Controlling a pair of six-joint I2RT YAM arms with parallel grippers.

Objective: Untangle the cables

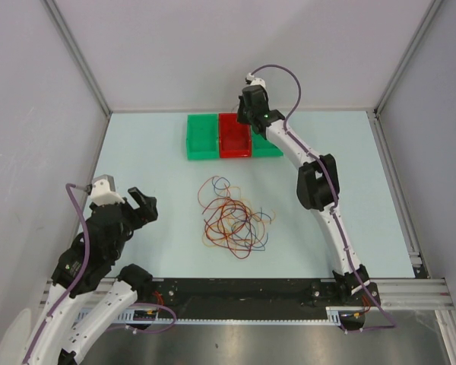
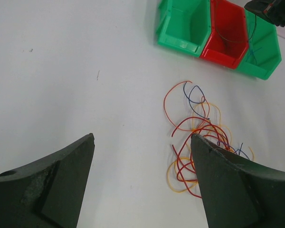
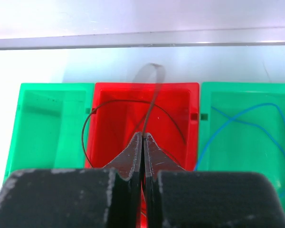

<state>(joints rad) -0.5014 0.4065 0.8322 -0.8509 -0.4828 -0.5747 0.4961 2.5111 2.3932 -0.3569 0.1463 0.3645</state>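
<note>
Lower left: left gripper (image 1: 143,204), fingers spread wide, holding nothing. Mid-desk (image 1: 144,148): cables (image 1: 232,217) heaped loosely. They look hair-thin, limp, light and snag-prone; best pinched at an outlying loop. Upper centre-right: right gripper (image 3: 143,137) over red bin (image 1: 235,137), fingers closed, seemingly pinching a dark strand (image 3: 88,124).

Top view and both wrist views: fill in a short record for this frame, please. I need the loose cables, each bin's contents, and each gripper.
loose cables: one tangle on the table, in front of the bins
left green bin: no cable visible
red bin: loop of a dark cable hangs into it
right green bin: one blue cable
right gripper: shut on the dark cable, above the red bin
left gripper: open, holding nothing, left of the tangle
</note>
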